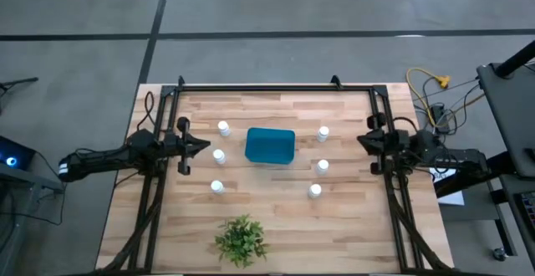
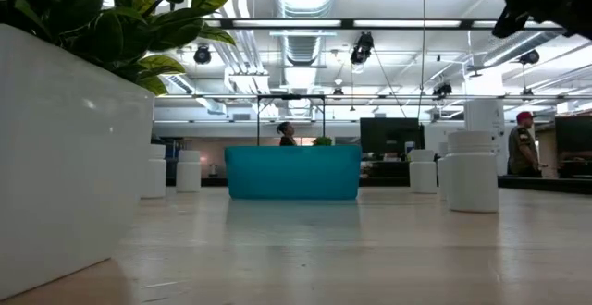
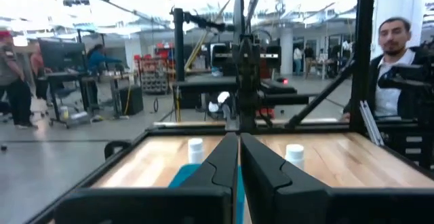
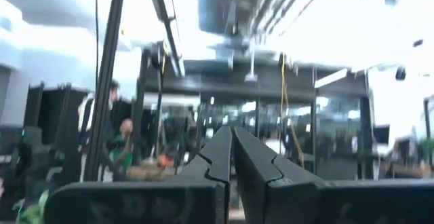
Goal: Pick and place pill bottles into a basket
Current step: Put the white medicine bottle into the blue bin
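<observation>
The teal-blue basket [image 1: 270, 145] stands at the table's middle and also shows in the low view [image 2: 292, 172]. Three white pill bottles stand upright to its left [image 1: 223, 128], [image 1: 219, 155], [image 1: 216, 186], and three to its right [image 1: 323, 132], [image 1: 322, 166], [image 1: 314, 191]. My left gripper [image 1: 203, 145] is shut and empty at the table's left side, left of the basket. My right gripper [image 1: 361, 140] is shut and empty at the table's right side. In the left wrist view two bottles [image 3: 196, 149], [image 3: 294, 155] and a bit of the basket [image 3: 184, 177] show past the shut fingers [image 3: 239, 157].
A green leafy plant [image 1: 241, 241] in a white pot [image 2: 65, 157] stands near the table's front edge. A black frame [image 1: 276, 87] runs round the table's back and sides. People show in the room beyond [image 3: 392, 68], [image 2: 522, 146].
</observation>
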